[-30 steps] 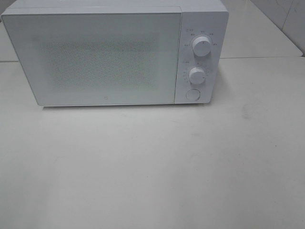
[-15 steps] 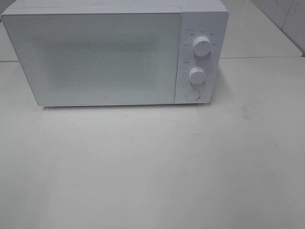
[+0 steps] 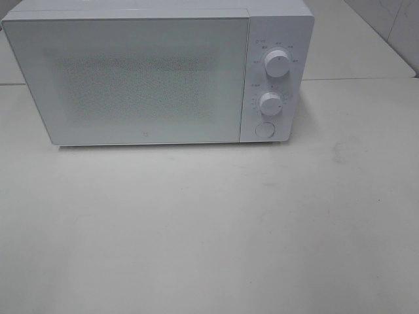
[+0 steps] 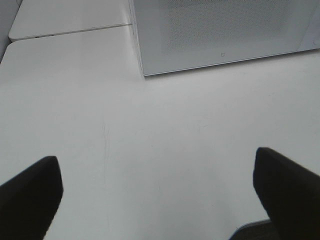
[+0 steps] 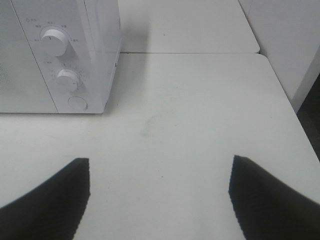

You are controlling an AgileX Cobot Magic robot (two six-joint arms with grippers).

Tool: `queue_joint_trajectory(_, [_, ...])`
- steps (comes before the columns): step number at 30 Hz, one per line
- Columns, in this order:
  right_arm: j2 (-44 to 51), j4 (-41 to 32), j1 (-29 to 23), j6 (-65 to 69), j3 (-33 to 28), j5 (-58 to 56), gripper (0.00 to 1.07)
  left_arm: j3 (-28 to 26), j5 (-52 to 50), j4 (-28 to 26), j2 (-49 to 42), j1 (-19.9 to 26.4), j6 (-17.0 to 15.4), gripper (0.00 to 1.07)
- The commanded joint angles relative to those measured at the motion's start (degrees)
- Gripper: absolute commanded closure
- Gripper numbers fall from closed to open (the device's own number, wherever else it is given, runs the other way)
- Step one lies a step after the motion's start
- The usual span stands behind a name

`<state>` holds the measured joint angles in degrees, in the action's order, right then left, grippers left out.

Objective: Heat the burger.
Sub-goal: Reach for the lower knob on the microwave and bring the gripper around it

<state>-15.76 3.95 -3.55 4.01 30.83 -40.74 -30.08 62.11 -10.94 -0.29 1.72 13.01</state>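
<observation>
A white microwave (image 3: 150,78) stands at the back of a pale, matte table (image 3: 209,229), and its door is closed. On its panel are an upper knob (image 3: 277,65), a lower knob (image 3: 270,103) and a round button (image 3: 264,129) under them. The table top is made of separate panels with a thin seam (image 3: 360,79) between them, and it has a faint grey smudge (image 3: 340,152) to the right of the microwave. A light tiled wall (image 3: 393,26) is behind the table at the right. The left gripper (image 4: 155,167) hangs over bare table with its fingers wide apart, holding nothing. The right gripper (image 5: 159,165) is the same, spread and empty. The burger does not show in any view, so I cannot tell its place
</observation>
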Motion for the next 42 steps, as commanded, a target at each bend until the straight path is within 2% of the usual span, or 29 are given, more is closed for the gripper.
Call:
queue_joint_trajectory(1, [-2.01,0.0,0.23,0.34,-0.52,3.78,0.32,0.17,-0.17,0.17,-1.2,0.0,-0.23,0.1])
queue_joint_trajectory(9, [-6.42,0.0,0.23,0.34,-2.58,11.29,0.32,0.17,-0.17,0.23,-1.2,0.0,-0.23,0.1])
queue_joint_trajectory(32, [-24.92,0.06,0.23,0.34,-2.69,29.34,0.32,0.17,-0.17,0.23,-1.2,0.0,-0.23,0.1])
queue_joint_trajectory(40, [-30.08,-0.4,0.23,0.4,-2.69,38.16,0.32,0.17,-0.17,0.23,-1.2,0.0,-0.23,0.1])
queue_joint_trajectory(42, [-31.68,-0.4,0.23,0.4,-3.55,43.49,0.32,0.17,-0.17,0.23,-1.2,0.0,-0.23,0.1])
